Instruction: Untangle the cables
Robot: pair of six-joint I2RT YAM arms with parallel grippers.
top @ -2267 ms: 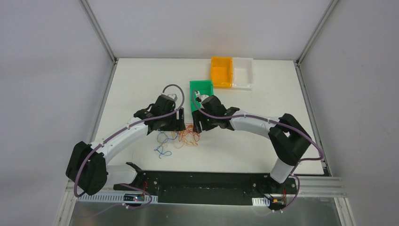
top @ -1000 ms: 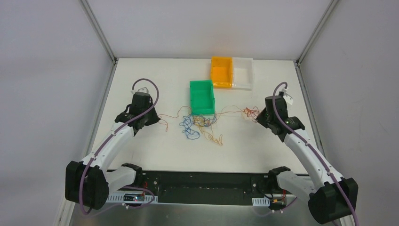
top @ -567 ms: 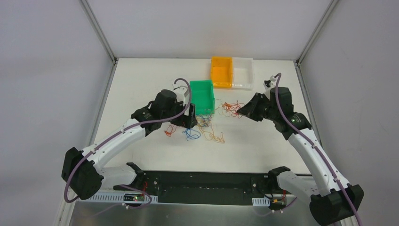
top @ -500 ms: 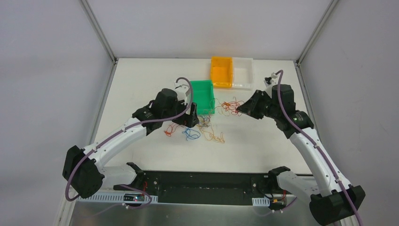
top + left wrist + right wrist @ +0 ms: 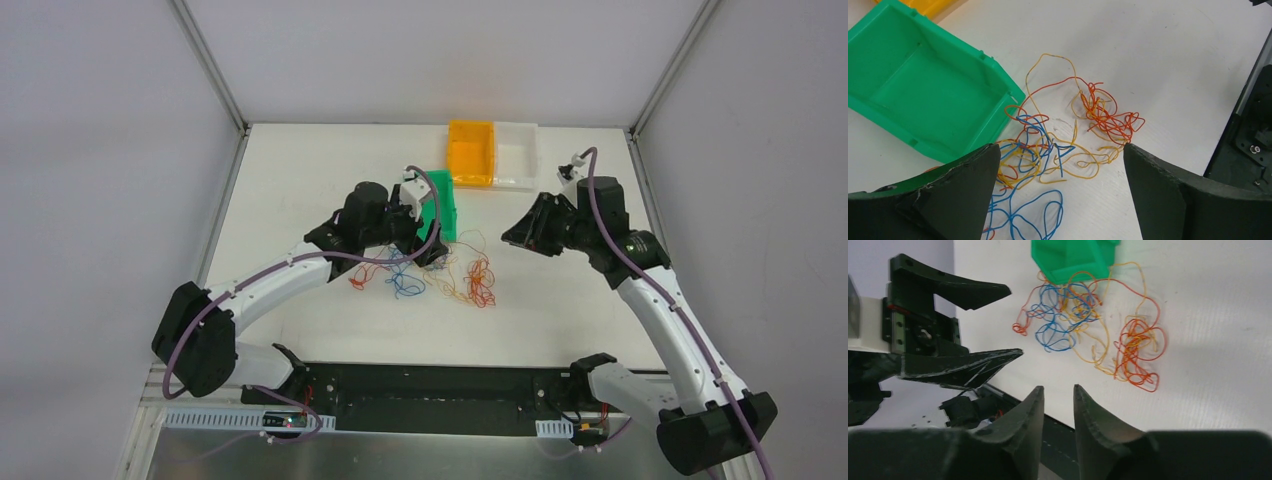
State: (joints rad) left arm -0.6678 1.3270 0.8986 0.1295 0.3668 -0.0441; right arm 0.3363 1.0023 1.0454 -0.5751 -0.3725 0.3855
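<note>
The cables [image 5: 440,272] lie loose on the white bench [image 5: 300,180] in 1 sprawling tangle just in front of the green bin [image 5: 447,205], with a few strands reaching its near wall. In the left wrist view, blue loops [image 5: 1033,215] sit on the side nearest the camera and yellow strands [image 5: 1068,172] wind through the middle. A tighter orange-red knot [image 5: 1108,117] lies to the right. The colours cross over each other where they meet, and 1 long thin arc curves away from the knot over bare bench.

The left fingers [image 5: 960,187] are spread wide above the blue and yellow part of the tangle, 1 on each side of it in their own view, and they hold nothing. Their tips are clear of the bench. The right fingers [image 5: 1020,425] stand off to the right of the tangle, pointing towards it. Only a narrow gap parts the 2, with no strand between them.

Behind the green bin, an orange bin [image 5: 470,152] and a clear white bin [image 5: 517,155] stand side by side, touching, at the far edge of the bench.
</note>
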